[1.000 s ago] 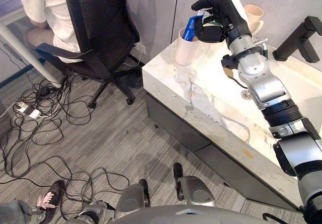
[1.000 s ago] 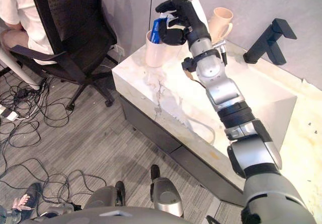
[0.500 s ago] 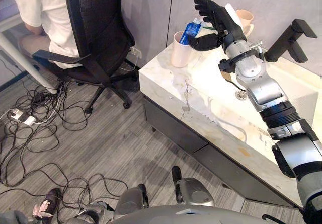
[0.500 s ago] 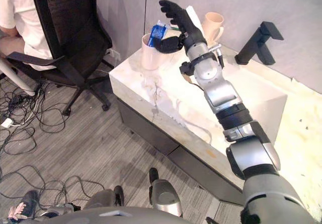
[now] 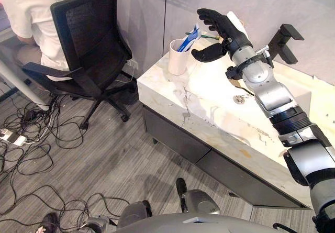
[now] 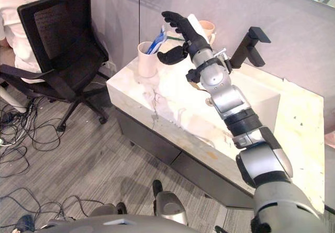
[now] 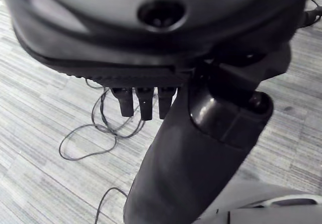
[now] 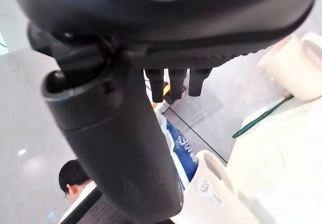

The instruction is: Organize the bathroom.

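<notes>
With the blue toothpaste tube standing tilted inside the tall white ceramic cup at the far left corner of the pale marble counter, looks like the drop-in step is done. Right hand hovering just beside and above the cup's rim, fingers straight and spread, thumb stuck out below them, holding nothing, apart from the tube. Right wrist view confirms: fingertips in a row, uncurled, blue tube and cup rim showing past them. Left hand hanging low over grey plank floor, fingers straight, idle. Green-handled toothbrush lying flat on the counter behind the cup, near a peach ceramic mug by the wall; likely next to tidy. Black angular faucet standing at the far side of the sunken basin. Person in a white shirt seated in a black mesh office chair well apart from the counter. Judging the tube: light, soft-walled, prone to buckle if squeezed hard, smooth enough to slip; best pinched across its flat upper end. Toothbrush likely thin, stiff, light, awkward to lift off a flat slab; best taken mid-handle with a fingertip pinch. Cup tall and narrow, probably easy to tip with a sideways knock, breakable.
</notes>
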Robot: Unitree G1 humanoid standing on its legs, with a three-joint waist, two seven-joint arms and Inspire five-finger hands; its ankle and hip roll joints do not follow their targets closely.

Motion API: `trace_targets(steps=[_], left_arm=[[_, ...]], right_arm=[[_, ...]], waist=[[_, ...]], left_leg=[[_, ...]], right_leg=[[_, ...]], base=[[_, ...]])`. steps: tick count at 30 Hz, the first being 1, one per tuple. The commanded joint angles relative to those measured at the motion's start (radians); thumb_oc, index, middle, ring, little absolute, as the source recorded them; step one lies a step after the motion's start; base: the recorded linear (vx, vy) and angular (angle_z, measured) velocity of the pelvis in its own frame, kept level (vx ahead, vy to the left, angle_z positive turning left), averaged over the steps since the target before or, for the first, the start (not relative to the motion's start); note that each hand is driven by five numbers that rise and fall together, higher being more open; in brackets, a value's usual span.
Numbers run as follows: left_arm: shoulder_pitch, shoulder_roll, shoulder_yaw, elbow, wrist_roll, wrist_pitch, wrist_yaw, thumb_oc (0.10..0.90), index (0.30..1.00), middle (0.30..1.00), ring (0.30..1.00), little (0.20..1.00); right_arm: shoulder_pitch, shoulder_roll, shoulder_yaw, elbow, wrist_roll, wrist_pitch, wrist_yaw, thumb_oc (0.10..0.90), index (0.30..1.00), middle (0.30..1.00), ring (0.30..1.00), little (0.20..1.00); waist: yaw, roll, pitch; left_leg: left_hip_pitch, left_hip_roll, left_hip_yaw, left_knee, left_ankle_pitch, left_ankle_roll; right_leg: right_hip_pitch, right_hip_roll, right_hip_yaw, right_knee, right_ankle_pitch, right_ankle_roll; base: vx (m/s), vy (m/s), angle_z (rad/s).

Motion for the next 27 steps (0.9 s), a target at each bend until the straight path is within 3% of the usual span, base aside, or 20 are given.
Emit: trace_targets(steps=[1,6,13,17,22,23,27], left_arm=[[0.024,0.039,-0.013,0.029,0.015,0.006,0.017,0.800,0.900,0.900,0.900,0.900],[0.037,0.038,-0.010,0.034,-0.037,-0.028,0.049,0.800,0.900,0.900,0.900,0.900],[0.050,0.059,0.010,0.040,-0.096,-0.045,0.053,0.800,0.900,0.900,0.900,0.900],[0.052,0.066,0.018,0.040,-0.153,-0.030,0.057,0.800,0.900,0.900,0.900,0.900],[0.060,0.065,0.030,0.037,-0.205,-0.030,0.070,0.800,0.900,0.900,0.900,0.900],[0.064,0.063,0.038,0.033,-0.203,-0.038,0.068,0.800,0.900,0.900,0.900,0.900],[0.073,0.064,0.050,0.029,-0.225,-0.060,0.061,0.800,0.900,0.900,0.900,0.900]], right_arm=[[-0.123,-0.078,-0.099,0.012,-0.030,-0.125,-0.126,0.800,0.900,0.900,0.900,0.900],[-0.138,-0.240,-0.205,0.031,0.075,-0.167,-0.228,0.800,0.900,0.900,0.900,0.900],[-0.119,-0.476,-0.320,0.095,0.211,-0.211,-0.280,0.800,0.900,0.900,0.900,0.900],[-0.090,-0.618,-0.393,0.176,0.270,-0.237,-0.332,0.800,0.900,0.900,0.900,0.900],[0.089,-0.749,-0.585,0.305,0.283,-0.259,-0.358,0.800,0.900,0.900,0.900,0.900],[0.213,-0.786,-0.707,0.371,0.251,-0.247,-0.378,0.800,0.900,0.900,0.900,0.900],[0.455,-0.793,-0.921,0.457,0.257,-0.248,-0.413,0.800,0.900,0.900,0.900,0.900]], waist=[[0.019,-0.017,-0.043],[-0.010,-0.027,-0.058],[-0.065,-0.041,-0.068],[-0.099,-0.043,-0.077],[-0.133,-0.037,-0.088],[-0.150,-0.032,-0.092],[-0.172,-0.028,-0.092]], left_leg=[[0.143,0.061,0.003,-0.110,-0.055,0.011],[0.147,0.058,0.013,-0.108,-0.069,0.015],[0.161,0.053,0.030,-0.103,-0.095,0.030],[0.165,0.056,0.050,-0.100,-0.105,0.034],[0.159,0.054,0.056,-0.093,-0.112,0.034],[0.158,0.053,0.058,-0.095,-0.111,0.032],[0.162,0.051,0.064,-0.094,-0.116,0.032]], right_leg=[[-0.056,-0.055,0.075,0.063,-0.075,0.110],[-0.063,-0.050,0.093,0.072,-0.075,0.117],[-0.071,-0.042,0.126,0.078,-0.071,0.130],[-0.072,-0.036,0.137,0.080,-0.078,0.126],[-0.074,-0.028,0.148,0.080,-0.084,0.118],[-0.075,-0.025,0.157,0.078,-0.083,0.114],[-0.083,-0.019,0.174,0.078,-0.078,0.112]], base=[[-0.03,0.057,-0.07],[-0.03,0.073,-0.12],[0.00,0.039,-0.16],[0.00,0.033,-0.29],[-0.02,0.059,-0.13],[-0.03,0.071,-0.14],[-0.03,0.075,-0.14]])
